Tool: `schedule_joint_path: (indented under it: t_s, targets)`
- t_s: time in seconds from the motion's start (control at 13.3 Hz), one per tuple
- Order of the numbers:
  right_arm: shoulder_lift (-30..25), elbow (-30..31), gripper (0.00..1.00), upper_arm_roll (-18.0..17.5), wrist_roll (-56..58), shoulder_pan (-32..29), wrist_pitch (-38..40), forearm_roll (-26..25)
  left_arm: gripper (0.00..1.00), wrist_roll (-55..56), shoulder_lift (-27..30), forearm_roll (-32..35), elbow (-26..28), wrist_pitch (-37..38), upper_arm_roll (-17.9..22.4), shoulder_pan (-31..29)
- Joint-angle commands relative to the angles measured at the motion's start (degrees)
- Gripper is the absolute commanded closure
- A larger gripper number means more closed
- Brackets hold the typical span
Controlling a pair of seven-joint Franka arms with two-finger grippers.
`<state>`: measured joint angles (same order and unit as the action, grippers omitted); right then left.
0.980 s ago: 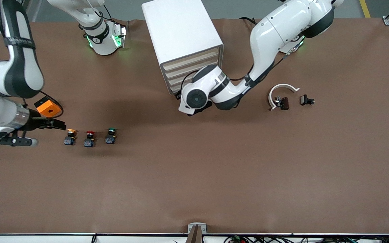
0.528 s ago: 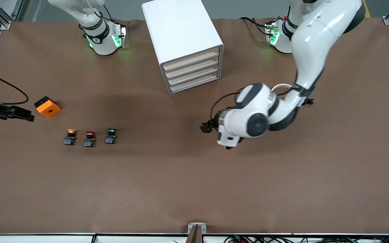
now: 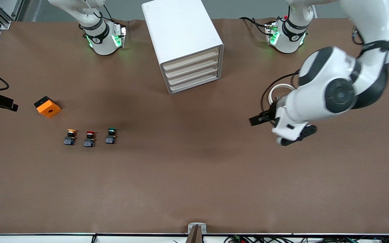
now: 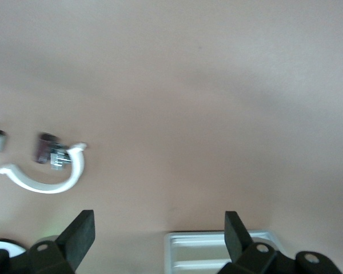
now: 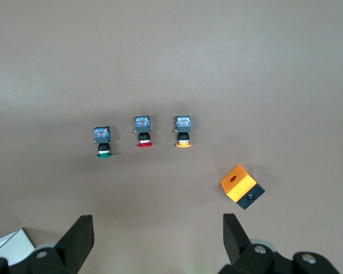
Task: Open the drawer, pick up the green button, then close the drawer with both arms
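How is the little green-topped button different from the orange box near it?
The tiny green-capped push button has a round cap, a black body and a blue base; the orange cube-shaped box is blocky with a small hole on top. The box is bigger than the button, and it lies farther from the front camera. Both rest on the brown table, untouched.

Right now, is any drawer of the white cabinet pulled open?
No: in the front view all four cream-fronted drawers sit flush in the white cabinet, and neither arm is at it.

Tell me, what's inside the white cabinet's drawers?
Nothing inside shows: all four cream-fronted drawers of the white boxy cabinet are shut. The green-capped button stands outside on the brown table.
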<state>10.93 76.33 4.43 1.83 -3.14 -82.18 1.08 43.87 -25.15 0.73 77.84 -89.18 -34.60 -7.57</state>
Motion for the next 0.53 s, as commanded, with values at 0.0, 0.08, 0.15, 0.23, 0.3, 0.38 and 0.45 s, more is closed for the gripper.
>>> schedule_joint_path:
  t_s: [0.0, 0.08, 0.15, 0.23, 0.3, 0.38, 0.45]
  targets:
    - [-4.5, 1.0, 0.0, -0.7, -0.5, -1.0, 3.6, 0.5, 0.0, -9.6, 6.0, 0.2, 2.3, 5.6, 5.1, 1.4]
    - [-6.3, 2.1, 0.0, -0.7, -0.6, -1.0, 4.1, 0.5, 0.0, -12.9, 7.6, -0.4, 2.4, 7.9, 8.4, 3.4]
    - [-8.7, 4.1, 0.0, -0.6, -1.1, -1.0, 4.2, 0.5, 0.0, -15.8, 9.1, -1.4, 2.5, 9.7, 12.1, 4.7]
    - [-11.8, 7.6, 0.0, -0.6, -1.9, -1.1, 4.0, 0.6, 0.0, -19.1, 11.1, -2.4, 3.4, 10.9, 14.9, 5.5]
    - [-15.4, 11.9, 0.0, -0.6, -2.1, -1.1, 2.5, 0.6, 0.0, -22.7, 13.5, -2.8, 5.1, 11.5, 17.2, 5.5]
    - [-18.4, 15.8, 0.0, -0.6, -2.1, -1.1, 0.4, 0.5, 0.0, -26.0, 16.2, -3.0, 7.6, 11.7, 19.6, 6.1]
    - [-20.0, 18.5, 0.0, -0.6, -2.1, -1.1, -1.7, 0.5, 0.0, -29.2, 19.2, -3.0, 10.6, 11.7, 22.7, 7.6]
